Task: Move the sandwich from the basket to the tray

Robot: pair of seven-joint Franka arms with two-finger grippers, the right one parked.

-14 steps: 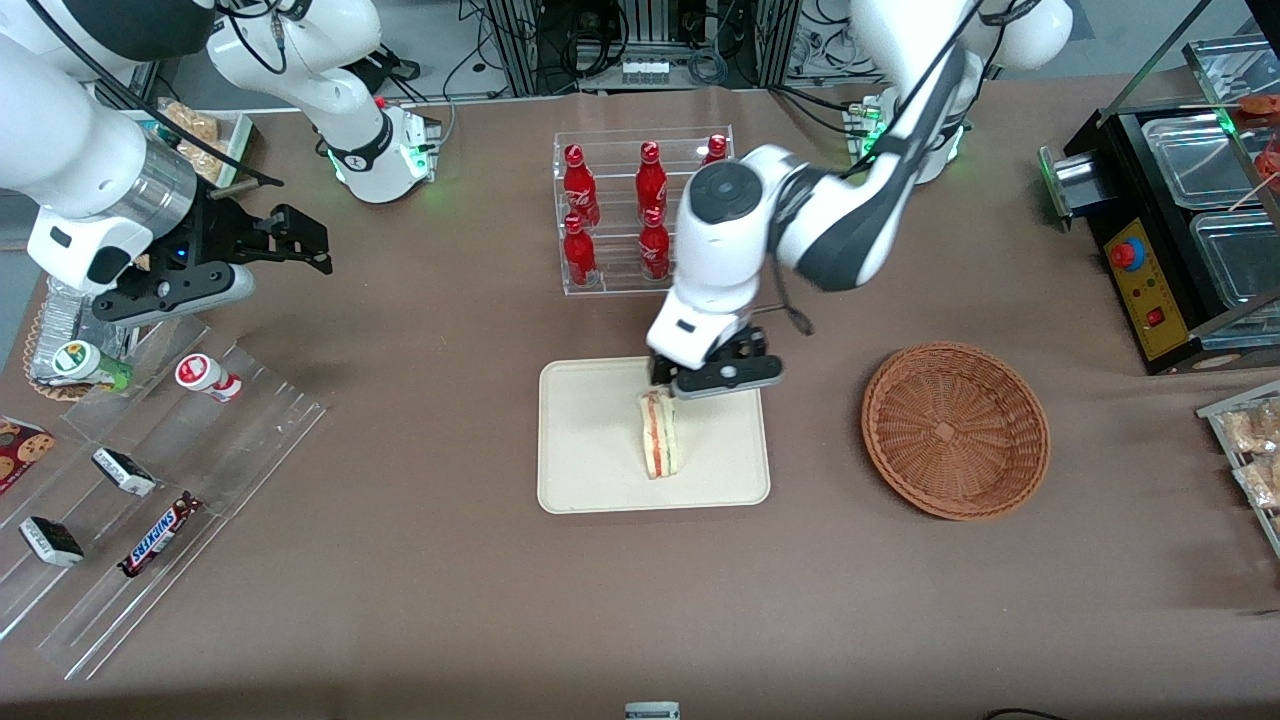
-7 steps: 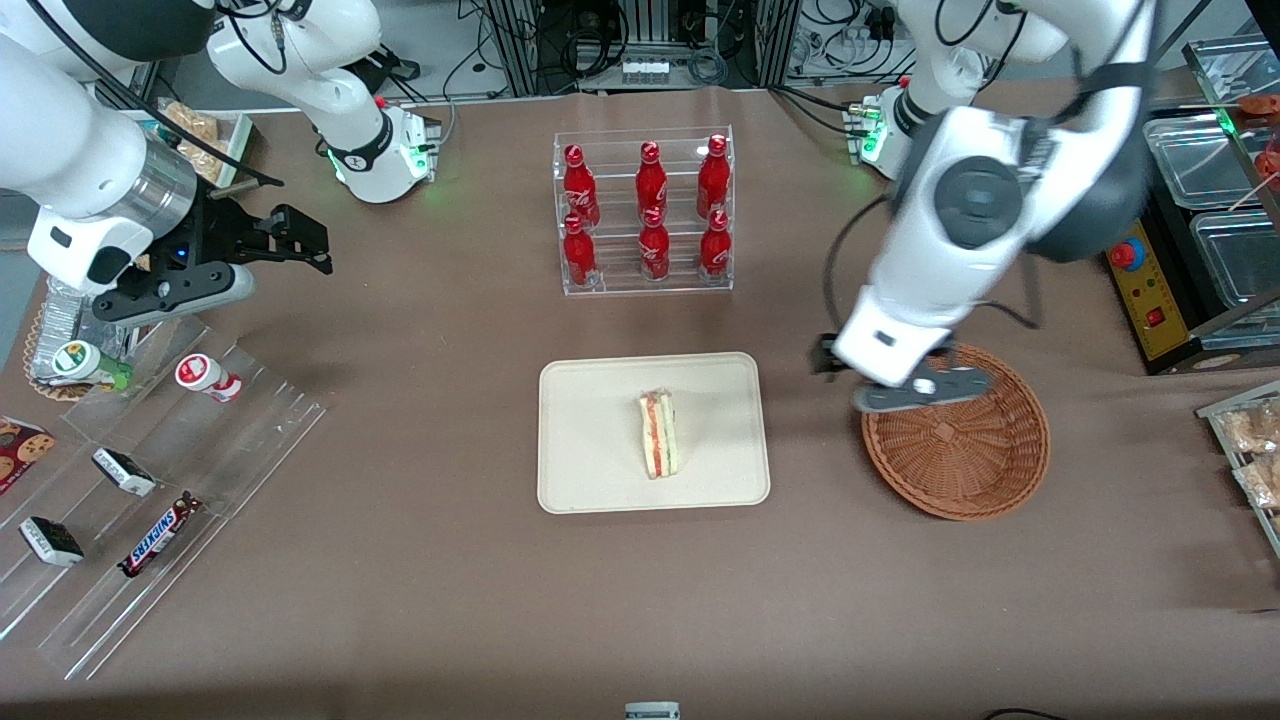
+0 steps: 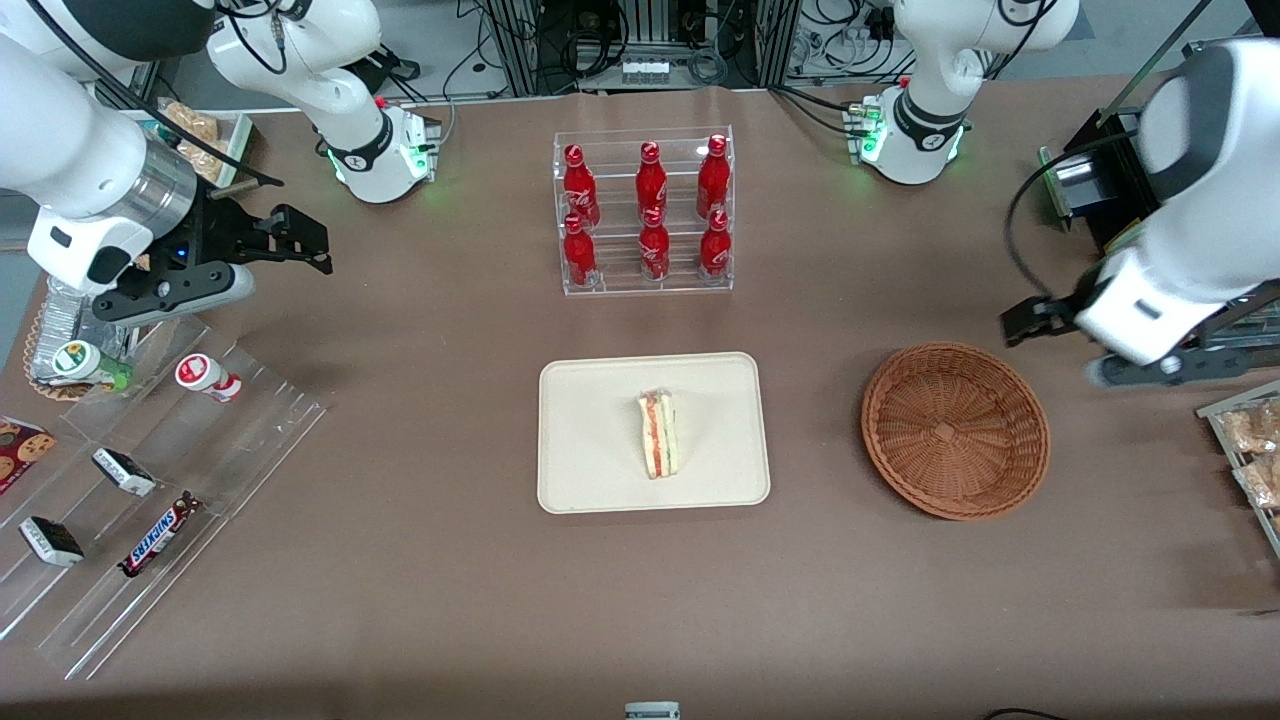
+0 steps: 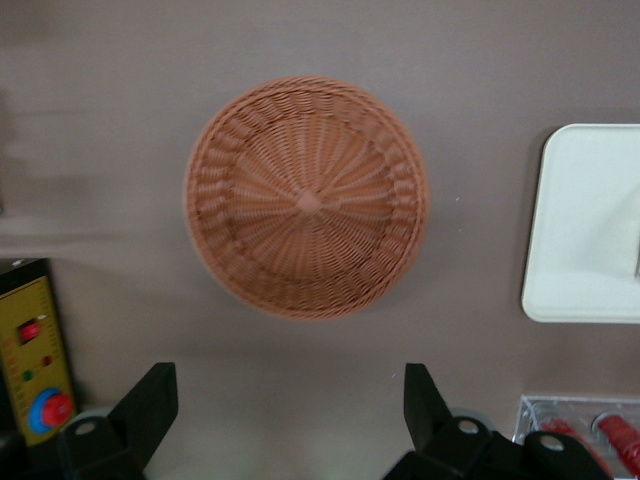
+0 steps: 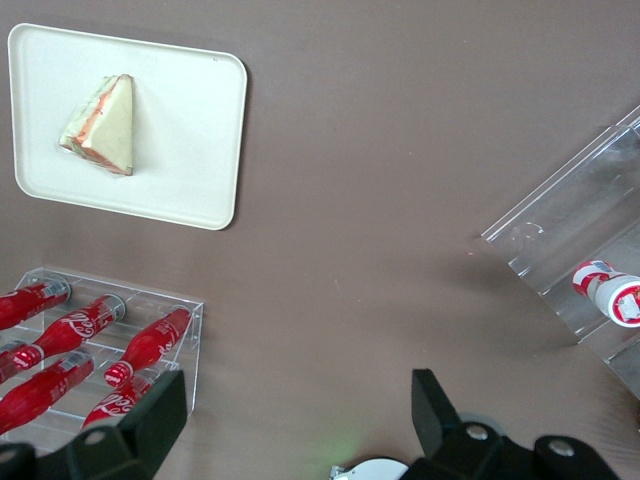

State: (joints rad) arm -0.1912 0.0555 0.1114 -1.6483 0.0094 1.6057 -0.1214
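We see a clear rack (image 3: 645, 215) holding 6 red bottles (image 3: 651, 185), farther from the front camera than the tray (image 3: 600, 470). The sandwich (image 3: 659, 434) lies on the tray, its long axis running toward the front camera. The basket (image 3: 955, 430) sits beside the tray. The gripper (image 4: 290, 405) hovers above the table toward the working arm's end, fingers (image 4: 150, 405) wide apart, holding nothing.

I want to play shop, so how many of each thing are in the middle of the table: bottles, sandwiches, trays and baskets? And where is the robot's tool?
Red cola bottles: 6
Sandwich, lying on the tray: 1
Tray: 1
Basket, nothing in it: 1
Total: 9
The tool is open, holding nothing, up above the table beside the basket.
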